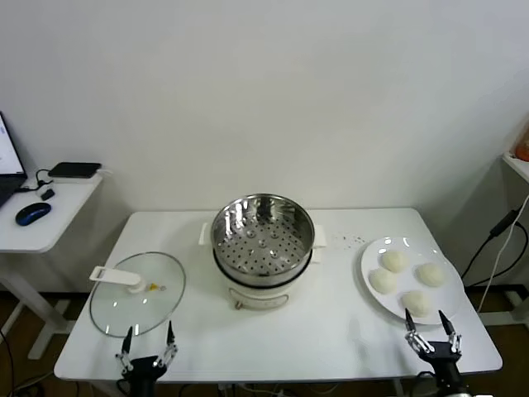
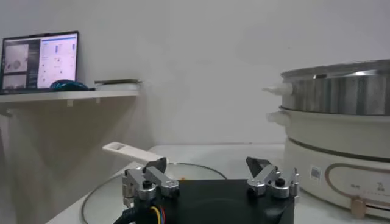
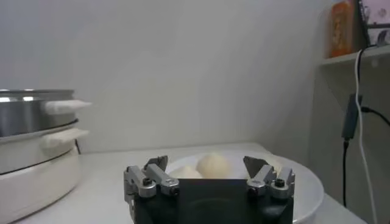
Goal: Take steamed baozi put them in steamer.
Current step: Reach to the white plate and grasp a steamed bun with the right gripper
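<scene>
Here, in the head view, the steamer (image 1: 263, 241) stands at the middle of the white counter (image 1: 331, 322), its steel basket bare of buns. Four baozi (image 1: 394, 261) lie on a white plate (image 1: 374, 251) toward the right end of the counter, well apart from the steamer. A glass lid (image 1: 136, 294) rests flat on the counter to the steamer's left. The left hand (image 1: 149, 339) hovers at the near edge just in front of the lid, fingers spread, grasping nothing. The right hand (image 1: 431, 323) sits at the near edge by the plate, its tips over the plate's near rim, also released and empty. A side desk (image 1: 50, 223) with a mouse (image 1: 32, 213) stands off to the far left.

In the left wrist view, the left hand (image 2: 207, 165) is spread wide, with the lid (image 2: 116, 189) lying beyond it and the steamer (image 2: 341, 128) off to one side. A laptop (image 2: 40, 61) shows on the side desk.

In the right wrist view, the right hand (image 3: 207, 164) gapes open just short of the plate (image 3: 304, 182). Two baozi (image 3: 213, 164) show between its fingers, untouched. The steamer (image 3: 30, 140) stands farther off.
</scene>
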